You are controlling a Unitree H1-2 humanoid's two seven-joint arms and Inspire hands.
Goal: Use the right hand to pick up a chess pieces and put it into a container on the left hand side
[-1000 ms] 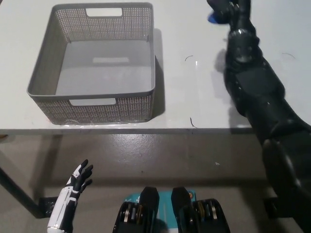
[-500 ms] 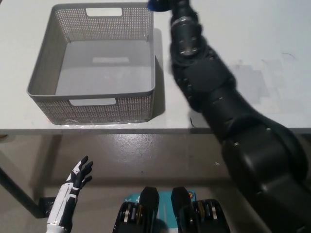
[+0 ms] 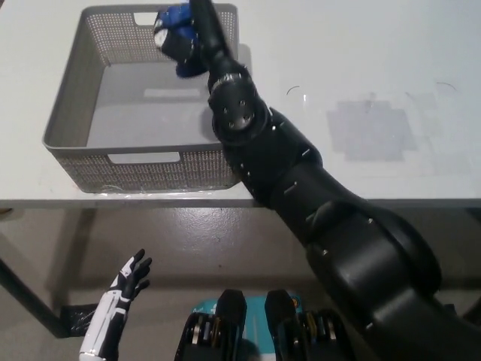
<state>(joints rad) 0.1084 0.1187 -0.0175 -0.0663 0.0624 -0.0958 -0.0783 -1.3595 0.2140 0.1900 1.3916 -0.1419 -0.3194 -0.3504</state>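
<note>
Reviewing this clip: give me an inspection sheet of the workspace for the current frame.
Surface: white table with a faint greyish patch at its right.
Job's things: grey perforated basket at the table's left, no pieces seen inside; blue chess piece held above its far right corner.
Clutter: nothing seen.
Hands: right hand shut on the blue chess piece over the basket; left hand open, resting low below the table edge.
Cables: nothing seen.
Surroundings: grey floor under the table.
</note>
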